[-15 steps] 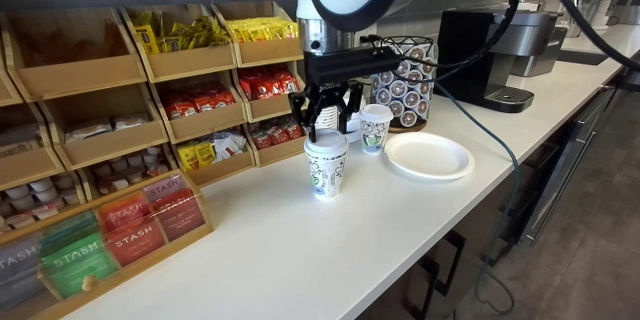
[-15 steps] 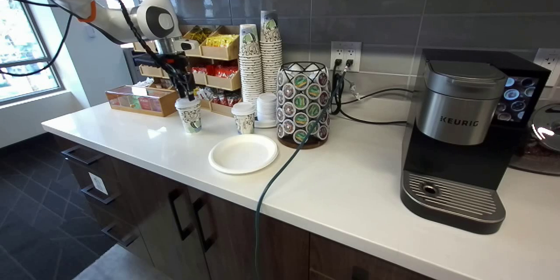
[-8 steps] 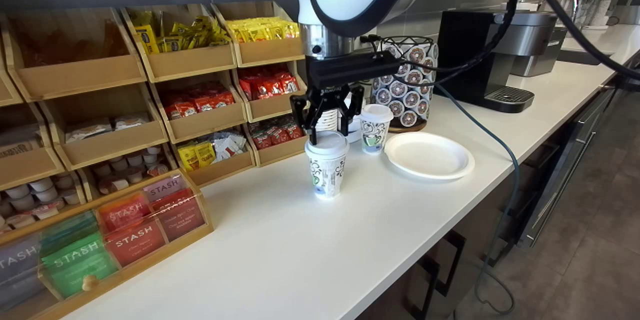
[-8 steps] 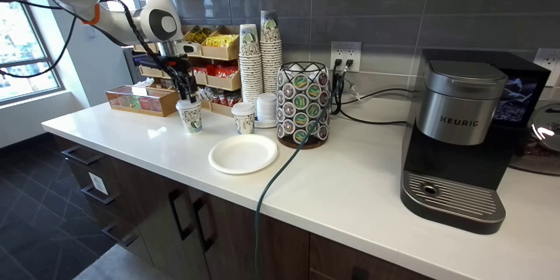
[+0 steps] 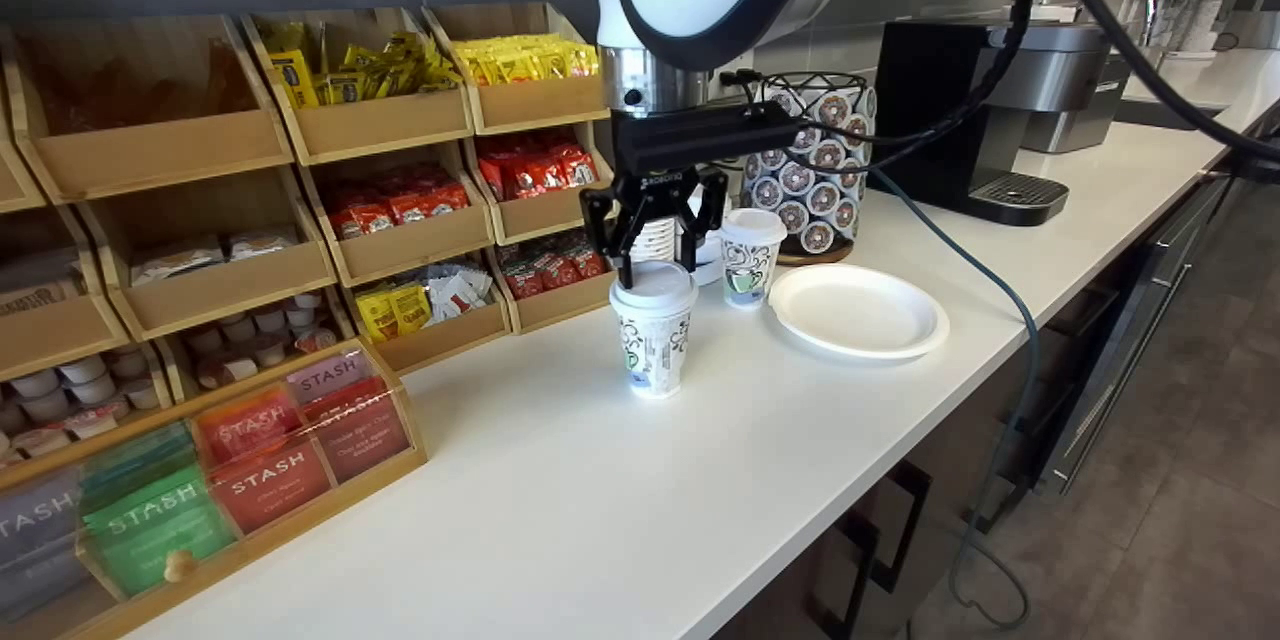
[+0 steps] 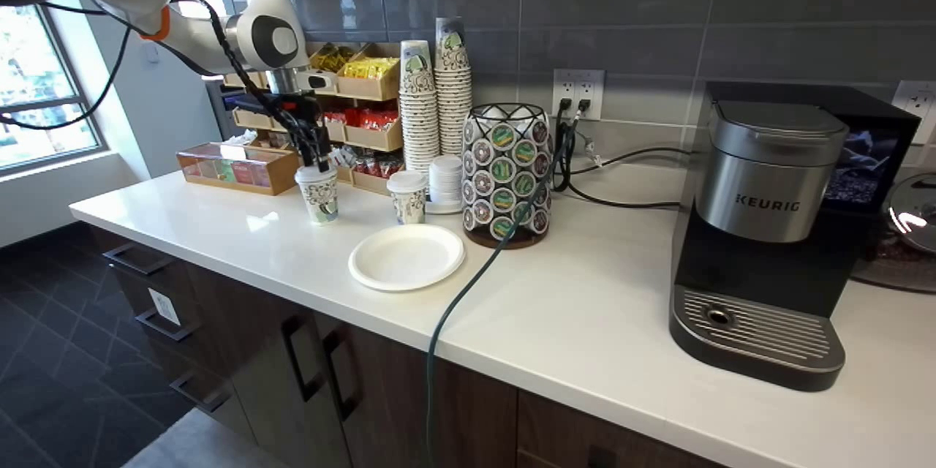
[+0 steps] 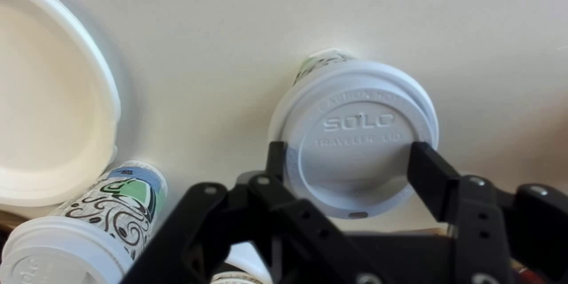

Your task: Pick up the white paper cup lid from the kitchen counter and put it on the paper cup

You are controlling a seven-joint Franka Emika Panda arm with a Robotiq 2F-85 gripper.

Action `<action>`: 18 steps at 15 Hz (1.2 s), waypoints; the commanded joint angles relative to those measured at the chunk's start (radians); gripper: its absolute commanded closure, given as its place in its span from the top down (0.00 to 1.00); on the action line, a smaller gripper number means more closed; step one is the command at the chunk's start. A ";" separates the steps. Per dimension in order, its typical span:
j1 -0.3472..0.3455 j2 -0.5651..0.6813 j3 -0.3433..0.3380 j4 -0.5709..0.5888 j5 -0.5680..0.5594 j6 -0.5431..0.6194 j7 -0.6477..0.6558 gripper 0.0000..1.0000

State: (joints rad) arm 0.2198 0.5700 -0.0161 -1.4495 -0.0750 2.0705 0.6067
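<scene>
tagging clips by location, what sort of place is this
Probably an office break room or similar coffee station, judging by the Keurig coffee maker, the racked coffee pods and the stacks of patterned paper cups.

Wrist view looks down; both exteriors share counter point(image 5: 560, 520).

The round white lid point(image 7: 359, 142) sits on the cup point(image 5: 655, 355) and says SOLO. The cup stands up straight on the smooth, white counter point(image 5: 560, 500). It has dark curly lines and a bit of green.
</scene>
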 commanded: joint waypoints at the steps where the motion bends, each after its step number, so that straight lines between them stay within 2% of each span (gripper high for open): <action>1: 0.003 -0.007 0.001 -0.003 0.005 -0.025 -0.006 0.75; 10: 0.020 -0.130 0.012 -0.144 -0.012 0.023 -0.009 0.82; 12: 0.025 -0.186 0.019 -0.218 -0.026 0.046 -0.023 0.82; 14: 0.028 -0.262 0.031 -0.313 -0.043 0.077 -0.064 0.90; 15: 0.023 -0.309 0.044 -0.369 -0.040 0.104 -0.100 0.98; 18: 0.004 -0.438 0.071 -0.504 -0.037 0.180 -0.216 1.00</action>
State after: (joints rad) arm 0.2456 0.2972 0.0283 -1.7599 -0.1042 2.1643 0.4906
